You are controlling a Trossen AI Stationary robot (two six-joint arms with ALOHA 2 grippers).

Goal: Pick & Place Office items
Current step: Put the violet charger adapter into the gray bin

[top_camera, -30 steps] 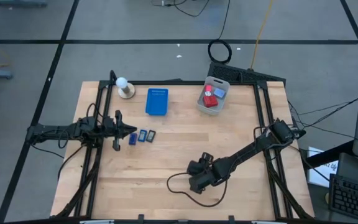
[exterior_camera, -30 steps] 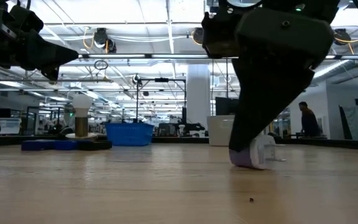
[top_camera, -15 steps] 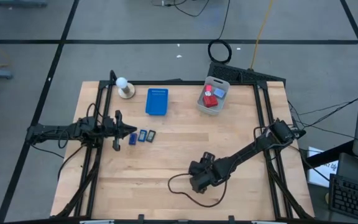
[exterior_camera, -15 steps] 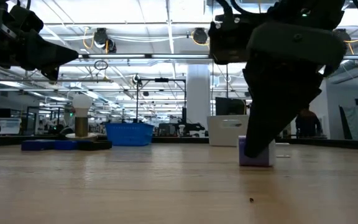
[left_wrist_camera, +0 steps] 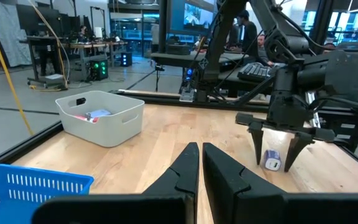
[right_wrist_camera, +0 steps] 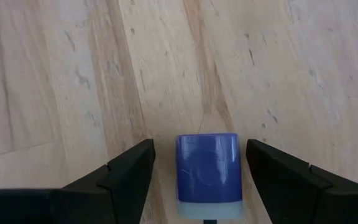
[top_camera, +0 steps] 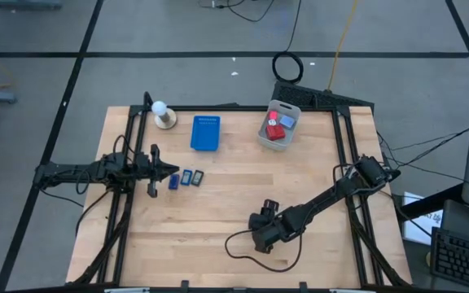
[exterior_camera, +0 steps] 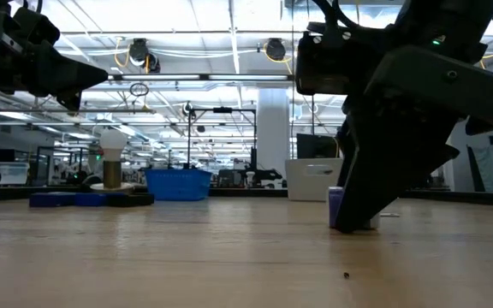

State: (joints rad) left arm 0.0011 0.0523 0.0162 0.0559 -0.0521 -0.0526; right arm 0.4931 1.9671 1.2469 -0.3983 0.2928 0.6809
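Observation:
A small blue item with a pale base stands on the wooden table near its front middle. My right gripper slants down over it, open, one finger on either side with a gap to each. In the low view the item peeks out beside the fingers, which reach down to the table. In the high view the gripper hides the item. My left gripper waits shut and level at the table's left, beside three small dark-blue and grey rectangles lying flat.
At the back stand a blue tray, a white ball on a round base and a white bin holding red and blue pieces. A dark cable loops on the table near my right gripper. People sit beyond the table.
My right gripper has sunk toward the table and rolled a little about its own axis, staying open. Its fingers now stand lower around the blue item, which the low view shows less of than before.

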